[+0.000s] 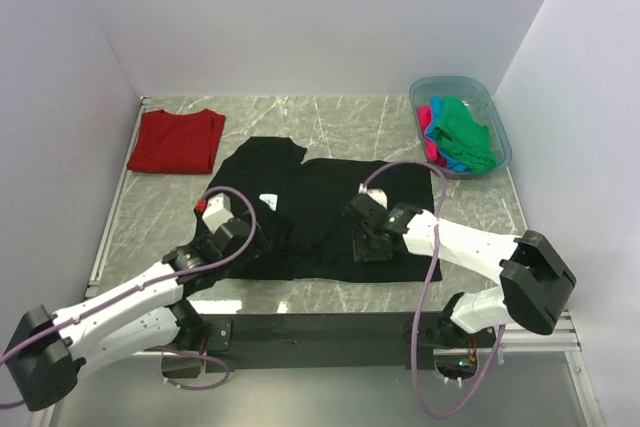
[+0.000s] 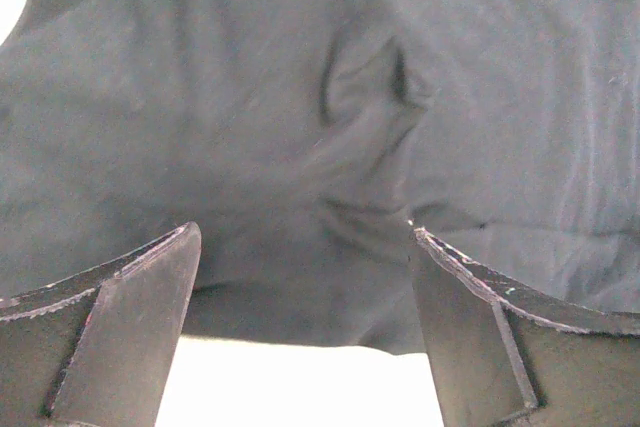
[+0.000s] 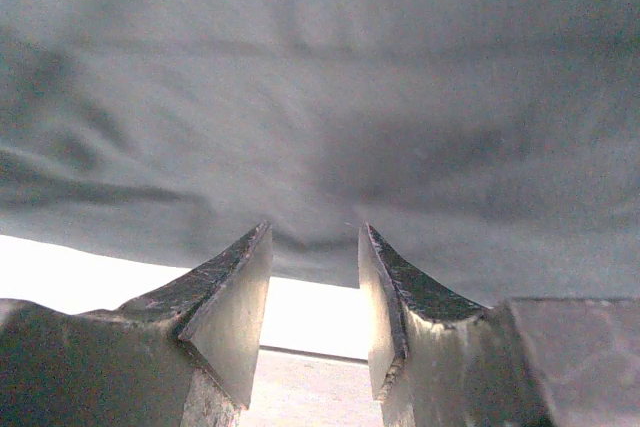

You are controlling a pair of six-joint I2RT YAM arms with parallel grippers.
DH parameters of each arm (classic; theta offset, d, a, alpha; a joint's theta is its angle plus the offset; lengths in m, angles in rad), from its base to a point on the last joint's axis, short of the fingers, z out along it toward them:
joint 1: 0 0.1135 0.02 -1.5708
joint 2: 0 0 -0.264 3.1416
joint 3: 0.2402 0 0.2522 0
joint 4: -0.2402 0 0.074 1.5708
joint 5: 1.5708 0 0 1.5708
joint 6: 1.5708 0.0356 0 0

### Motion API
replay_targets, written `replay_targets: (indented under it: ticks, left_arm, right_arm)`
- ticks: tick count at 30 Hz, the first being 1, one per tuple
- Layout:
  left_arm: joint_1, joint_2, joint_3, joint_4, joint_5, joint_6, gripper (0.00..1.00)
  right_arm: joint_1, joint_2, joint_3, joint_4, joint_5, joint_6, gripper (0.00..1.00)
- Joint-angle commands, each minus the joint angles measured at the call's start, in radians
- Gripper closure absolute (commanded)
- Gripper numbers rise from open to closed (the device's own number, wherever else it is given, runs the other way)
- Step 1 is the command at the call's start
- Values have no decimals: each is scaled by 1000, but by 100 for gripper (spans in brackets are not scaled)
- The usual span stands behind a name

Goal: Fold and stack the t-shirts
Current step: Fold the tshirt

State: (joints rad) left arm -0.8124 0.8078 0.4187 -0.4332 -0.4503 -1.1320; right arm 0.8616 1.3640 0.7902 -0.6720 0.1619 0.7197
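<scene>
A large black t-shirt (image 1: 330, 217) lies spread across the middle of the table, with its small white label (image 1: 267, 200) showing. My left gripper (image 1: 248, 243) is over its near left part. In the left wrist view this gripper (image 2: 300, 242) is open wide, and the wrinkled black cloth (image 2: 300, 127) and its near hem lie between the fingers. My right gripper (image 1: 372, 244) is over the near middle of the shirt. The right gripper (image 3: 314, 237) is open, its tips at the hem of the black cloth (image 3: 320, 127). A dark red t-shirt (image 1: 176, 141) lies folded at the far left.
A translucent blue tub (image 1: 497, 117) at the far right holds green (image 1: 465, 132), pink and blue shirts. White walls close off the back and both sides. Bare marble table (image 1: 330, 117) shows behind the black shirt and a strip in front of it.
</scene>
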Motion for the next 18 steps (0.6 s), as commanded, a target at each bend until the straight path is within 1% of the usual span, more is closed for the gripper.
replay_targets:
  ticks: [1,5,9,13,18]
  left_arm:
    - [-4,71,60,86,-51,51,9]
    - [-4,230,84,219,-7,90,9]
    - [-4,326,85,281,25,95,9]
    - [-4,335,37,284,22,75,9]
    - [-4,266,-58,248,16,29,9]
  right_arm:
    - [5,-2,130,-23,77,-19,53]
    - [7,44,161,43,41,-31,53]
    - [7,87,141,126,-7,-26,53]
    - [7,121,72,166,-30,-17,53]
    - [-1,150,17,183,-9,-6,53]
